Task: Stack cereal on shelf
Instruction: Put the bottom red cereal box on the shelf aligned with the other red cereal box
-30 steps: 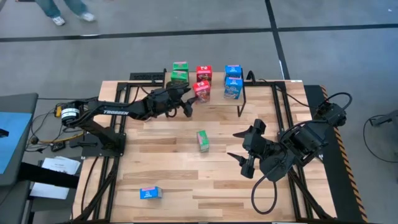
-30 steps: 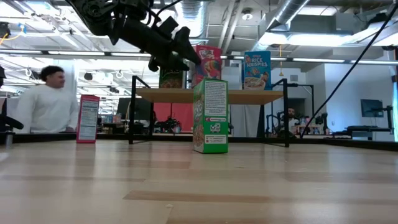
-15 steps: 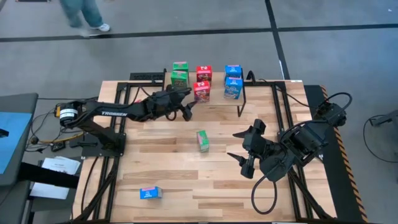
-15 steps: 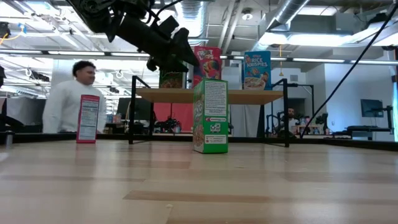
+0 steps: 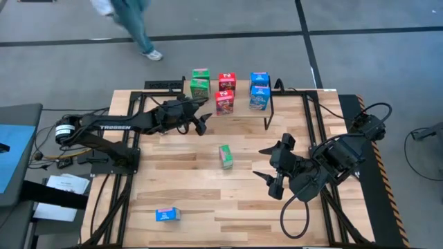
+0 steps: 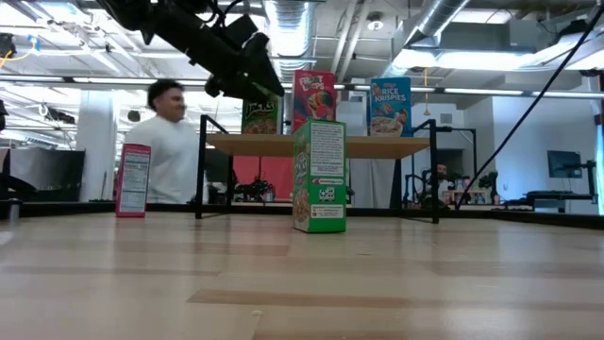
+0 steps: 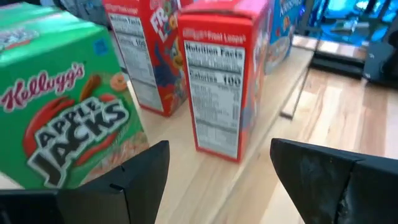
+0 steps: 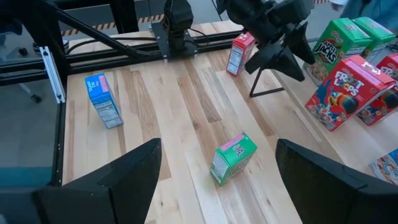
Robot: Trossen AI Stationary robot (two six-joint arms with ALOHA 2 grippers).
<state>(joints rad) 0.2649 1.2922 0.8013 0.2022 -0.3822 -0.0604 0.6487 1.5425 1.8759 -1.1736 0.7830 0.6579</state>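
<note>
Left gripper [image 5: 202, 123] hovers released and empty at the shelf [image 5: 242, 111] front-left edge; right gripper [image 5: 266, 162] waits open near the table's right edge. Six cereal boxes shelved (judging). Green box [image 5: 225, 155] mid-table, blue box [image 5: 167, 215] near front-left corner, red box [image 8: 239, 52] remain.

Both arms raised (fingers [image 5: 203, 125] apart)

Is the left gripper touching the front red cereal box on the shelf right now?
Apart. In the left wrist view the left gripper is open, with bare shelf showing between its fingers and the red cereal box. The high view also shows a gap.
</note>
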